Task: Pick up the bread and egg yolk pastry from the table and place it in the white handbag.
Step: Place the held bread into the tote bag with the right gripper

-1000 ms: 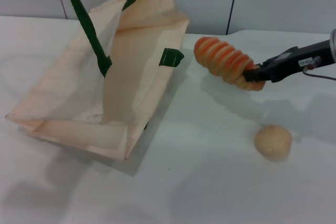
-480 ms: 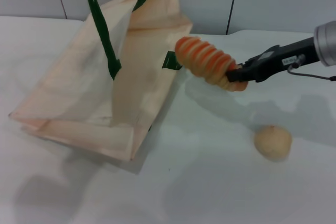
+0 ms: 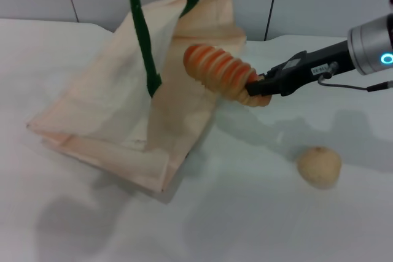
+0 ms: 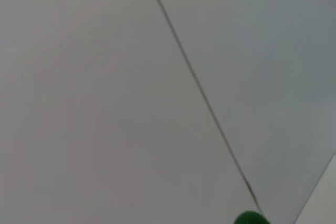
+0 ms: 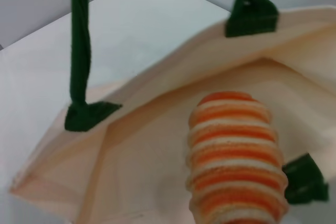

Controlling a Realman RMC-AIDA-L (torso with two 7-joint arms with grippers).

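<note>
Right gripper (image 3: 265, 88) clamps the ridged orange bread (image 3: 218, 72) at the soft fabric white handbag's (image 3: 123, 115) mouth.

one bread (image 3: 218, 72), one egg yolk pastry (image 3: 319, 166), one white handbag (image 3: 116, 121)

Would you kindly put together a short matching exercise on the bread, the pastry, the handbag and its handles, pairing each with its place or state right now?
Things:
1. bread
2. egg yolk pastry
3. white handbag
4. green handles

Places or states:
A. pulled upward, out of the top of the head view
B. resting alone on the table
C. gripped at one end by the right gripper, at the bag's opening
D. tilted, mouth facing the bread

Pairs: 1-C, 2-B, 3-D, 4-A
</note>
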